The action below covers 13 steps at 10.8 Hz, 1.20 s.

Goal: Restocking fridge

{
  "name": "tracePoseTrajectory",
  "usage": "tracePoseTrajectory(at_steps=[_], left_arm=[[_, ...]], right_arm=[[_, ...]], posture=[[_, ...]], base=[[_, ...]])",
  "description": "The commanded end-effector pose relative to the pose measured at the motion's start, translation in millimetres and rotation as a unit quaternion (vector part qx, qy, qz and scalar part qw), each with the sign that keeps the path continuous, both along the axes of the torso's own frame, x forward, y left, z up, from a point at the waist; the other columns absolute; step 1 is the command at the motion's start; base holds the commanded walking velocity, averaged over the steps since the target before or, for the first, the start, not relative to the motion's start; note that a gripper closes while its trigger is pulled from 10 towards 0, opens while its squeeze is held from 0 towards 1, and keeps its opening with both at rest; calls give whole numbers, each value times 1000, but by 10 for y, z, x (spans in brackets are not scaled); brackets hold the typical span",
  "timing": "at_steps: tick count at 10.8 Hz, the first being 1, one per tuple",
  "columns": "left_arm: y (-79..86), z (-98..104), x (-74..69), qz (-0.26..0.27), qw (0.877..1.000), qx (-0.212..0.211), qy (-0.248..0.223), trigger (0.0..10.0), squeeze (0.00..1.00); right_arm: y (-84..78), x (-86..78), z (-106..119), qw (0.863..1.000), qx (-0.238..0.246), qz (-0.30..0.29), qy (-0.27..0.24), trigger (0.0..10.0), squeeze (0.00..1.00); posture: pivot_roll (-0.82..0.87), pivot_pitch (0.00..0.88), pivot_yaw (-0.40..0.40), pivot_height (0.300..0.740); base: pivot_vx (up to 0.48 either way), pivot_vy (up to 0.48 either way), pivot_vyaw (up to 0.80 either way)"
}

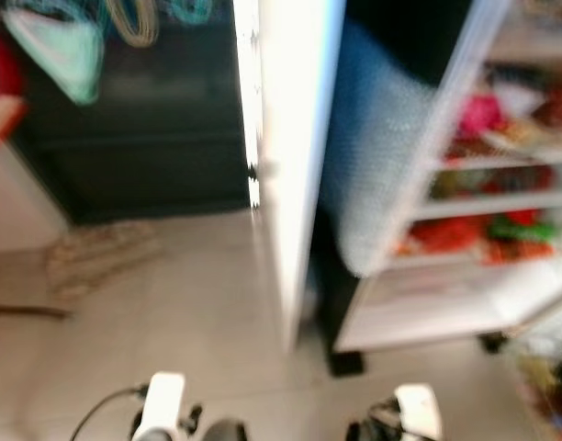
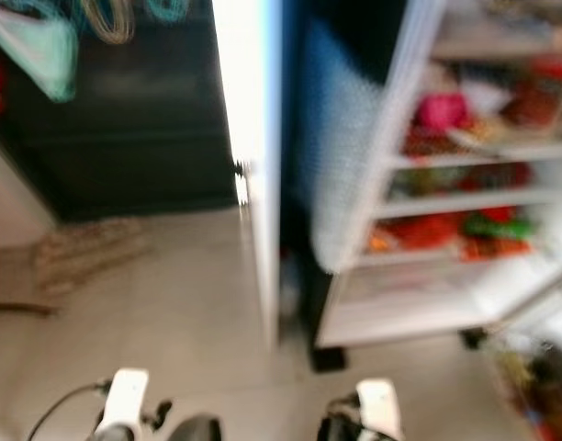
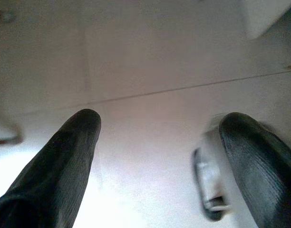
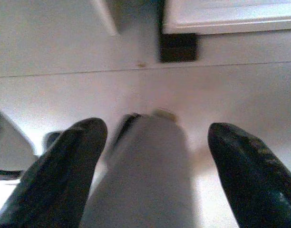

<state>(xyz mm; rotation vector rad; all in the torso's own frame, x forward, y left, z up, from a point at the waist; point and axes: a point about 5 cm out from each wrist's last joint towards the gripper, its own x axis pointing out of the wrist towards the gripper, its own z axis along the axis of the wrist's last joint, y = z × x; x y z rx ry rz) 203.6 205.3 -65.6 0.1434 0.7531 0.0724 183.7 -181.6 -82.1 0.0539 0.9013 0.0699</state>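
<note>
- The scene was blurred in both eye views, which suggested the camera was moving.
- An open fridge (image 1: 465,276) was seen at the right of the frame, its door open at the lower right and a separate white panel (image 1: 295,165) standing edge-on through the centre.
- The fridge shelves (image 1: 492,207) at the right were already crowded with red, green and pink items; none could be named more closely through the blur.
- A pale, bluish textured mass (image 1: 373,156) was seen between the panel and the shelves; what it was could not be told.
- A dark cabinet (image 1: 134,119) stood at the upper left, with a pale green cloth (image 1: 65,50) hanging before it and a woven mat (image 1: 97,253) on the tiled floor (image 1: 189,322) below.
- The left tool (image 3: 160,161) was seen in its wrist view with fingers (image 3: 64,161) set well apart and nothing between them, pointed down at the floor.
- The right tool (image 4: 155,161) was likewise held apart and empty above the floor, with the fridge's base and a dark foot (image 4: 178,46) at the top of that view.
- No item for stocking was held, so the step in hand was judged to be an approach to the fridge, or a fetch.
- To do it well, the door edge should be given room, the arms kept low, and the body squared to the shelves before any reach is made.
</note>
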Motion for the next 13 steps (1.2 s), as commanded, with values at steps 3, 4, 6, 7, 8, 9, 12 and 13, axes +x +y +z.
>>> tracePoseTrajectory(at_steps=[3, 4, 6, 7, 8, 9, 12, 13], left_arm=[[-47, -70, -91, -5, 1000, -3, 26, 10000, 0], [13, -75, -121, 6, 1000, 3, 29, 10000, 0], [95, -103, -201, 26, 999, 10, 40, 10000, 0], [79, -107, -201, 30, 999, 13, 41, 10000, 0], [63, -102, -182, 44, 998, 5, 38, 10000, 0], [40, -97, -161, 42, 998, 3, 37, 10000, 0], [15, -77, -95, 55, 998, -2, 39, 10000, 0], [-1, -64, -63, 51, 998, -3, 36, 10000, 0]], right_arm=[[-56, -129, -57, 1000, -3, -8, 22, 10000, 0], [-51, -131, -58, 1000, 0, -11, 21, 10000, 0], [-61, -110, -48, 1000, -1, -12, 19, 10000, 0], [-68, -86, -36, 1000, 1, -10, 16, 10000, 0], [-79, -67, -29, 1000, -1, -14, 19, 10000, 0], [-84, -43, -19, 1000, -5, -11, 19, 10000, 0], [-61, 51, 18, 1000, -5, -12, 15, 10000, 0], [-53, 74, 27, 1000, -5, -19, 13, 10000, 0]], posture=[[-13, 93, 28, 712], [-35, 56, 37, 732], [-29, 23, 26, 740], [-31, 0, 19, 740], [-31, 0, 15, 740], [-30, 0, 14, 740], [-15, 0, 21, 740], [-15, 0, 26, 740]], base=[[0, 0, 0], [0, 0, 0], [0, 0, 0], [0, 0, 0], [0, 0, 0], [0, 0, 0], [0, 0, 0], [0, 0, 0]])
